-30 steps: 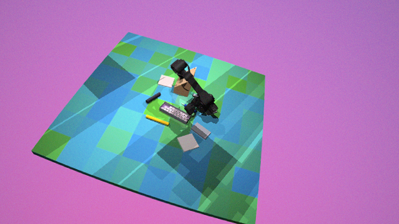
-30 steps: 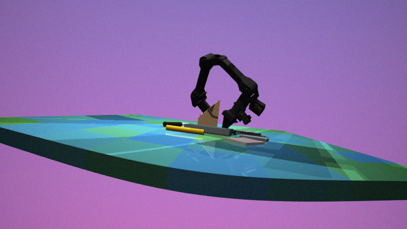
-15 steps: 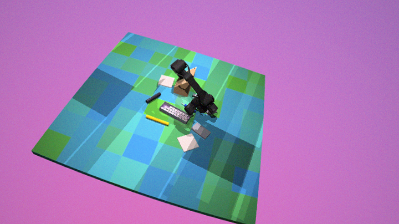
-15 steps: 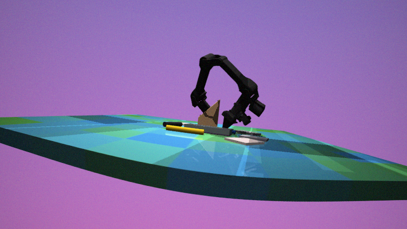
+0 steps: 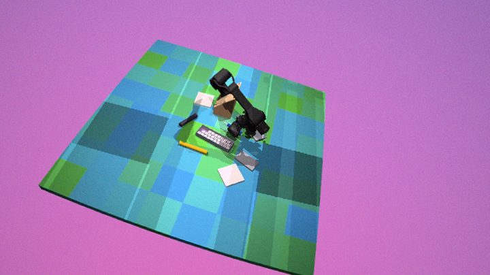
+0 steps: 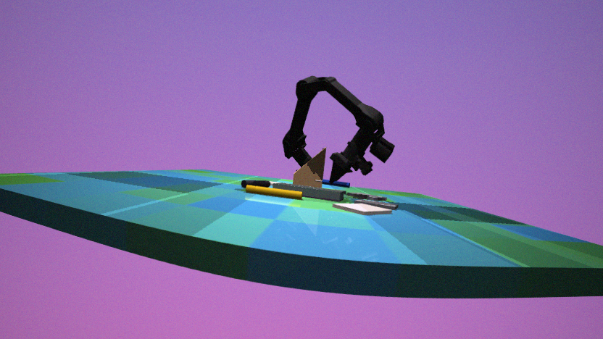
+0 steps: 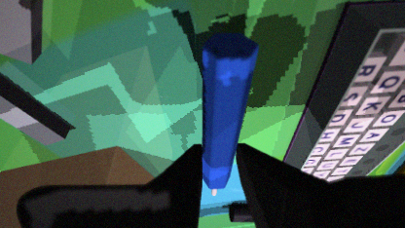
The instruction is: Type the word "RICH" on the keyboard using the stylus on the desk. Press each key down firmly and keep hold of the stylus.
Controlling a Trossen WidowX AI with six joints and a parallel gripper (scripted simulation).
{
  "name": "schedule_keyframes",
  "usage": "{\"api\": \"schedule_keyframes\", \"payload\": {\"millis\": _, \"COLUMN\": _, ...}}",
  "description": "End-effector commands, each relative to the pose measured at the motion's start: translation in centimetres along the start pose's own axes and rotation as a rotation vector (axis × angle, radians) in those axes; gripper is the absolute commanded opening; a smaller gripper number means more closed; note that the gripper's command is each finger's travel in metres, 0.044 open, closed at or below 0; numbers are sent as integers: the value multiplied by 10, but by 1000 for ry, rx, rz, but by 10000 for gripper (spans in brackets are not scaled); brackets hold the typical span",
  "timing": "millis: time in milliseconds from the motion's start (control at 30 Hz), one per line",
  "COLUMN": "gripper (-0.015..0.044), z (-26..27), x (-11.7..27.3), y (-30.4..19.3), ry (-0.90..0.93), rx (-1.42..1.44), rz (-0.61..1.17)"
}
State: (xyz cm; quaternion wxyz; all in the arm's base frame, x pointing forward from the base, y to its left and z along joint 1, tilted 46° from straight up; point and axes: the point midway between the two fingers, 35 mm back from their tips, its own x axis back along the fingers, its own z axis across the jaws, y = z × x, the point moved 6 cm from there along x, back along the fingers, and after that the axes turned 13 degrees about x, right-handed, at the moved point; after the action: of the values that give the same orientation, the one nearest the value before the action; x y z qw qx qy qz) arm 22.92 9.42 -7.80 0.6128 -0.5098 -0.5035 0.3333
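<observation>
A patchwork blue-and-green worktop [image 5: 201, 196] [image 6: 320, 248] carries everything. Above it arches the black arm [image 5: 244, 100] [image 6: 337, 90], its jaws [image 6: 332, 180] closed on the blue stylus [image 6: 337, 183] [image 7: 225, 112]. Just beside the stylus lies the keyboard [image 5: 215, 138] [image 6: 312, 191] [image 7: 318, 97], and a yellow cylinder [image 5: 193, 146] [image 6: 274, 191] lies near the keyboard.

Between the gripper [image 5: 235, 130] [image 6: 332, 181] [image 7: 218, 151], shut on the blue stylus [image 6: 335, 183] [image 7: 226, 107], and the keyboard [image 5: 215, 138] [image 6: 309, 191] [image 7: 316, 83] lies a low strip of tabletop [image 5: 200, 212] [image 6: 312, 235] [image 7: 273, 127], with nothing tall across it; the upright brown wedge [image 5: 223, 109] [image 6: 309, 173] [image 7: 97, 168] stands near the gripper and blocks low passage on that side; beyond the keyboard, the yellow rod [image 5: 193, 147] [image 6: 274, 192] lies low enough to pass over; above the keys the air is open.
</observation>
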Motion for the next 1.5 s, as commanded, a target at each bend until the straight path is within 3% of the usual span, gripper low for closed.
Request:
{"api": "schedule_keyframes", "payload": {"millis": 0, "gripper": 0, "z": 0, "x": 14, "y": -7, "ry": 1, "rx": -13, "rz": -15}}
{"api": "schedule_keyframes", "payload": {"millis": 267, "gripper": 0, "z": 0, "x": 10, "y": -7, "ry": 7, "rx": -16, "rz": -43}}
{"api": "schedule_keyframes", "payload": {"millis": 867, "gripper": 0, "z": -5, "x": 0, "y": -21, "ry": 72, "rx": -117, "rz": -463}}
{"api": "schedule_keyframes", "payload": {"millis": 1467, "gripper": 0, "z": -11, "x": -2, "y": -41, "ry": 18, "rx": -208, "rz": -888}}
